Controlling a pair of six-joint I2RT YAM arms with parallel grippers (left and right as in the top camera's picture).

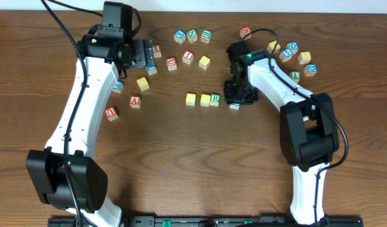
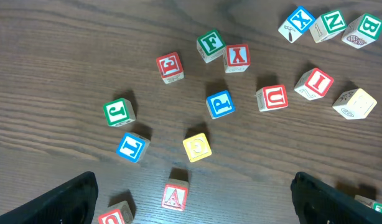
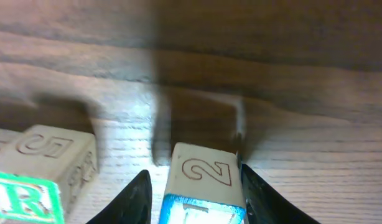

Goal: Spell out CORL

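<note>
Sets right gripper (image 3: 196,179) low over L cube (image 1: 234,106), just right of R cube (image 1: 214,99): fingers (image 3: 259,200) astride it, one touching, other a sliver off, not yet clamped. Shows two yellow cubes (image 1: 191,98) in line just left of R cube. Holds left gripper (image 2: 192,186) spread wide and empty, well left of R cube, above scattered cubes (image 2: 219,104).

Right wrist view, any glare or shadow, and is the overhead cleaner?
Right wrist view: bright glare on the table left of the cube marked 2, heavy shadow across the top. Overhead view: evenly lit, sharp, only mild shadows.
</note>
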